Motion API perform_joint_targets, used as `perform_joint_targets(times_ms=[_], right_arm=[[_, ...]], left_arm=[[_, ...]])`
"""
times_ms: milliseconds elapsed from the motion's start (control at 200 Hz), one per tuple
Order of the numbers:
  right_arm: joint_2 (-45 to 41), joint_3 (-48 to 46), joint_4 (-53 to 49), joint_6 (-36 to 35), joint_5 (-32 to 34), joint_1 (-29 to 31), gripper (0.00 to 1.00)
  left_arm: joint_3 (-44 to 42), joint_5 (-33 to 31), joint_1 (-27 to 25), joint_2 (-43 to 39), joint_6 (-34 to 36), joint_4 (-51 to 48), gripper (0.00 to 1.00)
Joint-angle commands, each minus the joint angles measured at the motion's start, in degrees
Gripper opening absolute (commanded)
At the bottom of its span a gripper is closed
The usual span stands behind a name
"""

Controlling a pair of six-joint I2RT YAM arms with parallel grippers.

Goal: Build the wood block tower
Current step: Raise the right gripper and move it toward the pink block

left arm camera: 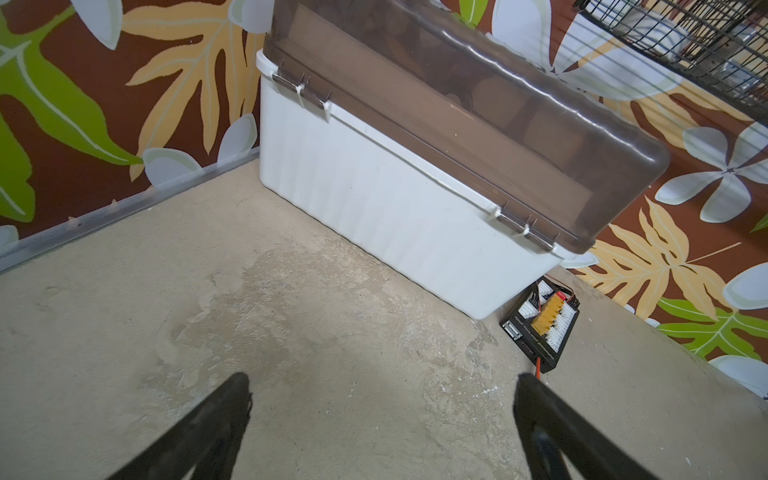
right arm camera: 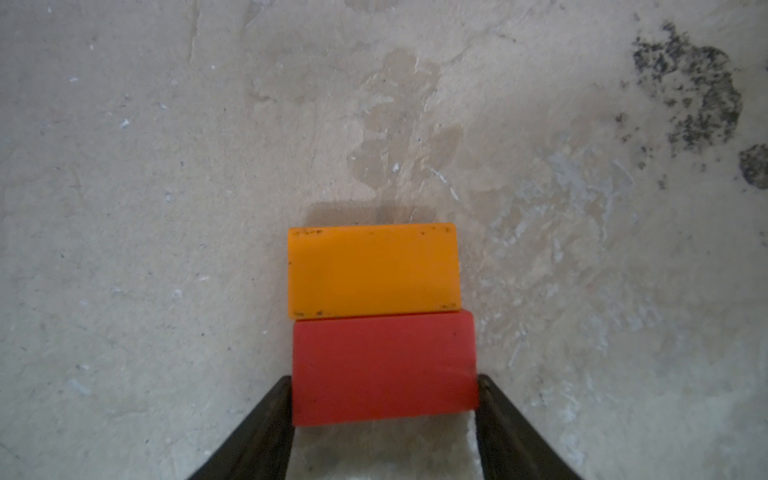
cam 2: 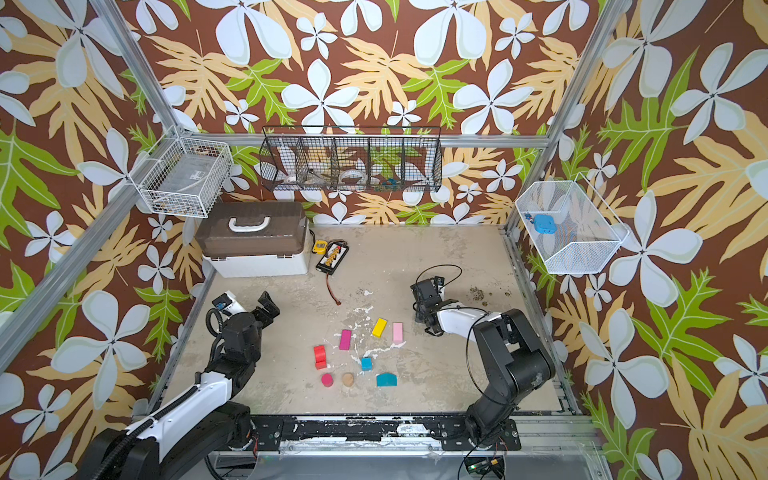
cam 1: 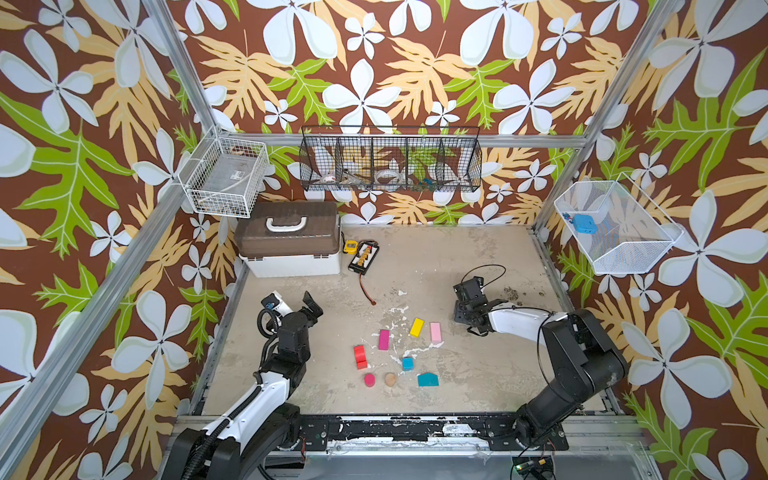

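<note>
Fingers of right gripper: closed on the two ends of red brick, which is held between them with its long side across the gap. Orange brick: laid flat on table, directly ahead of red brick; the two are seen edge to edge in the right wrist view, and whether red brick is rested on the table or lifted cannot be told. Both bricks are hidden beneath right gripper in both top views, where it is set low over the table, right of centre, near pink brick

Fingers of left gripper: spread wide, nothing held between them; bare table is faced, with white box under brown lid beyond and connector board just beside the box

Loose blocks, laid flat on the table between the two grippers, each apart from the rest:
- yellow brick, turned at a slant, just left of pink brick
- magenta brick, left of yellow brick
- red piece, nearest left gripper, outline not clear
- blue cube, in the middle of the group
- magenta cylinder and tan cylinder, upright, side by side at the front
- teal house piece, flat, just right of tan cylinder
</note>
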Motion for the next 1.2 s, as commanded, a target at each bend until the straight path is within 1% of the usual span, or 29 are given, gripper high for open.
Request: perform_joint_targets(times_ms=[0,345,465,560,641,686,736,841,911,996,1096,1196], right_arm=[[0.32,0.25,-0.47,-0.26,-0.35,0.06,0.68],[-0.28,-0.16,-0.18,-0.60,-0.79,0.09,0.68],[-2.82,-1.13,0.31,-0.26,0.62,0.07,0.79],[-5.78,-0.33,-0.62,0.50,1.13,0.09,0.81],[-8.95,0.64,-1.87,2.31,-1.09,0.11,0.82],[-11.11,0.91,-2.08,3.57,-2.96,0.55,0.84],[-13.81,1.02,-1.92,4.87,-3.66,2.15,0.87],[-17.55,2.48,-2.65,7.06,-0.83,8.63,0.96],[-18.30,4.17,-3.40,8.23,-1.46,11.54,0.96],[-18.88,6.05,-4.33,9.48,-3.25,13.19,0.96],[-20.88,7.16,-8.09,13.44,-0.29,15.80,0.97],[-23.97,7.28,-10.31,15.65,3.70,19.41,0.99]], left_arm=[[-0.05,-0.04,0.00,-0.15,0.46,1.84,1.00],[-0.08,-0.09,0.06,-0.15,0.46,1.80,1.00],[-0.05,-0.04,-0.01,-0.06,0.41,1.77,1.00],[-0.35,0.20,0.02,-0.45,0.48,1.93,1.00],[-0.83,0.86,0.01,-1.01,0.90,2.52,1.00],[-1.22,1.46,0.01,-1.43,1.16,2.90,1.00],[-1.76,2.54,0.00,-2.06,1.49,3.37,1.00],[-2.86,4.91,0.02,-3.08,2.38,4.98,1.00],[-3.10,5.81,-0.01,-3.22,2.79,5.51,1.00],[-3.10,7.13,0.06,-3.00,3.19,5.71,1.00],[-3.01,8.16,0.00,-2.61,3.40,5.78,1.00],[-2.87,9.61,0.04,-2.43,3.91,5.81,1.00]])
